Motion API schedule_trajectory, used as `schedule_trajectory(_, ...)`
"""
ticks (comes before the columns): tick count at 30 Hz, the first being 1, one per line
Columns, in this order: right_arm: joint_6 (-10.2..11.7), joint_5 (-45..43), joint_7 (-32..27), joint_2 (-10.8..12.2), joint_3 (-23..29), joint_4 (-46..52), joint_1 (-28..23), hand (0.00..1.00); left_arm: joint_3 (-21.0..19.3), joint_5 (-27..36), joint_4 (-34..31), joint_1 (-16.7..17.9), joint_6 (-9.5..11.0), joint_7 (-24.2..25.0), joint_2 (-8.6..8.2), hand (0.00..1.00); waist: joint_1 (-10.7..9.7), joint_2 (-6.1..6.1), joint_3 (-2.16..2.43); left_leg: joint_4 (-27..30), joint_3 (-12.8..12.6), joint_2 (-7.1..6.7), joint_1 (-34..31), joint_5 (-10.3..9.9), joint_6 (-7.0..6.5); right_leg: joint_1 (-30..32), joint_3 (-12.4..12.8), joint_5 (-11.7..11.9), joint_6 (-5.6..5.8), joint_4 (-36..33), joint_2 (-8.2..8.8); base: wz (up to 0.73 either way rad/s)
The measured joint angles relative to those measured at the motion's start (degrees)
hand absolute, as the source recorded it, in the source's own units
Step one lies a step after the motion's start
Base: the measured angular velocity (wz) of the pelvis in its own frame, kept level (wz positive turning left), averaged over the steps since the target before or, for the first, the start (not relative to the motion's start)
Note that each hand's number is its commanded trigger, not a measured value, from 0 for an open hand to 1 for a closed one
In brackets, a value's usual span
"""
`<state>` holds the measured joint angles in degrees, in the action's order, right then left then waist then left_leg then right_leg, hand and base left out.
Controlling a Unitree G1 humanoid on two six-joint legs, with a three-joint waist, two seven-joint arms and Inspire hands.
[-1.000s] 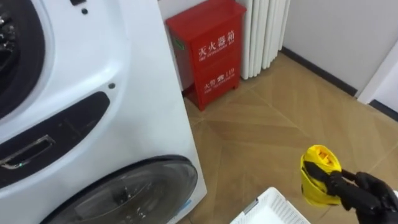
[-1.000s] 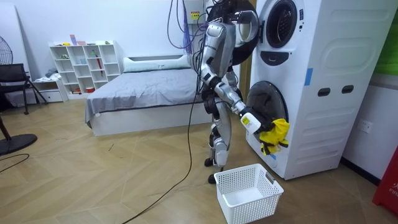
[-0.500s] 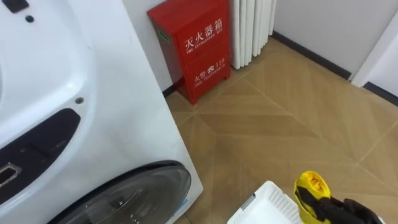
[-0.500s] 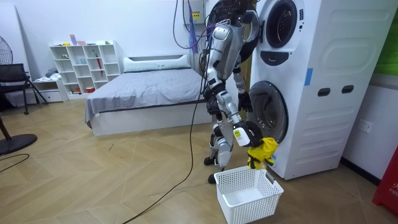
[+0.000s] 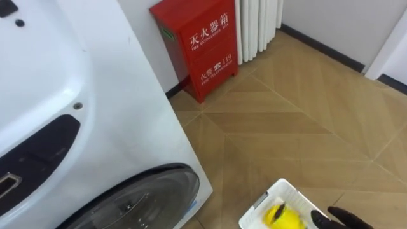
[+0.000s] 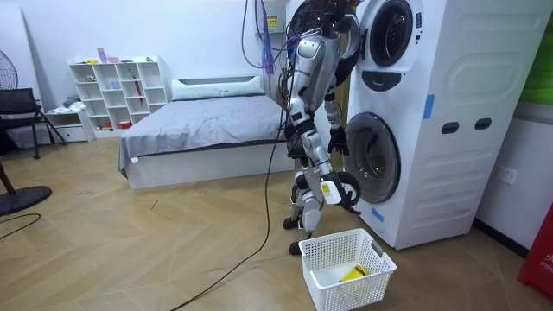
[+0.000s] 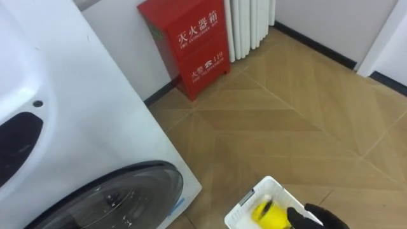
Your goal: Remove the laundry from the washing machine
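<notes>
Yellow garment (image 5: 283, 216) lies bunched inside the white basket (image 6: 324, 289), down at 5 o'clock in the eye views, on the wooden floor (image 5: 305, 121). The black right hand (image 5: 337, 219) hangs just past the basket's rim, at about 3 o'clock of the garment, with nothing in it; whether it is spread or curled cannot be told. In the room view this hand hovers above the basket, which stands at 6 o'clock of the robot. The left hand (image 6: 340, 142) hangs by the round lower door (image 5: 133, 200) of the white washing machine (image 5: 95, 95); it is open. The machine takes the 9 o'clock side of the eye views, its dark glass door down at 7 o'clock. A red cabinet (image 5: 197, 44) stands against the wall at 12 o'clock, with a white radiator (image 5: 257, 22) just beside it at 1 o'clock. In the room view the robot stands close before the stacked machines, and a bed (image 6: 199, 125) lies behind it at 9 o'clock
</notes>
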<state>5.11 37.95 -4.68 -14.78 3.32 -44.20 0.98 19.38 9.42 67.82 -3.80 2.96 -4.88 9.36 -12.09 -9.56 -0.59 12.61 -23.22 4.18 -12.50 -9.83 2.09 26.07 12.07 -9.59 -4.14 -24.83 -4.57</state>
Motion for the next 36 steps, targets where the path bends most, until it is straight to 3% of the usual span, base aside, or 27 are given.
schedule_trajectory(16, 1.2, -0.1, 0.4, 0.0, -0.9, -2.0, -0.5, 0.00, 0.0, 2.3, 2.1, 0.2, 1.3, 0.0, 0.01, 0.00, -0.1, 0.19, -0.14, -1.2, 0.0, -0.04, 3.1, 0.1, 0.09, -2.8, 0.2, 0.0, 0.04, 0.6, -0.15, 0.00)
schedule_trajectory(17, 1.2, -0.3, 0.4, 0.0, -0.9, -2.1, -0.7, 0.00, 0.0, 2.3, 2.0, 0.5, 1.4, 0.0, 0.01, 0.00, -0.3, 0.50, -0.31, -1.2, 0.1, -0.02, 3.3, 0.1, 0.09, -3.2, 0.2, -0.1, 0.08, 0.8, -0.17, 0.00)
schedule_trajectory(24, 1.3, -2.5, 0.7, 0.3, -0.8, -2.0, -1.8, 0.00, -1.5, 2.3, 1.3, 2.4, 2.1, 0.0, 0.03, 0.00, -0.2, 0.58, -0.17, -1.1, 0.4, 0.02, 3.8, 0.1, 0.09, -3.8, -0.2, -0.1, 0.09, 1.0, -0.15, 0.01)
schedule_trajectory(26, 1.3, -2.6, 1.2, 0.3, -0.8, -2.2, -2.8, 0.00, -2.1, 2.2, 1.2, 2.9, 2.1, 0.0, 0.03, 0.00, -0.3, 1.30, -0.41, -1.1, 1.3, 0.08, 4.5, 0.1, 0.09, -5.0, -0.8, -0.2, -0.11, 1.2, -0.07, 0.16)
schedule_trajectory(31, 1.3, -2.5, 2.3, 0.4, -0.8, -5.4, -5.9, 0.00, -3.7, 2.3, 0.5, 5.2, 2.5, 0.0, 0.06, 0.00, 0.9, 2.24, -0.11, -1.1, 6.1, 0.35, 7.3, 0.2, 0.32, -9.9, -3.3, -0.3, -0.58, 3.8, 0.13, 0.23)
schedule_trajectory(33, 1.3, -2.2, 2.3, 0.9, -0.6, -7.8, -8.5, 0.00, -5.5, 2.1, -1.8, 8.2, 2.5, 0.0, 0.05, 0.00, 1.7, 3.23, 0.56, -1.0, 8.1, 0.34, 8.9, 0.2, 0.40, -12.5, -4.8, -1.1, -0.69, 5.2, 0.55, 0.38)
schedule_trajectory(36, 1.0, -2.4, 2.4, 3.1, -0.2, -14.4, -8.4, 0.00, -8.1, 1.0, -1.9, 10.6, 2.5, -0.1, -0.25, 0.00, 3.2, 5.08, 0.94, -1.1, 10.2, 0.33, 10.6, 0.2, 0.42, -15.7, -7.5, -1.5, -1.16, 6.3, 1.08, 0.40)
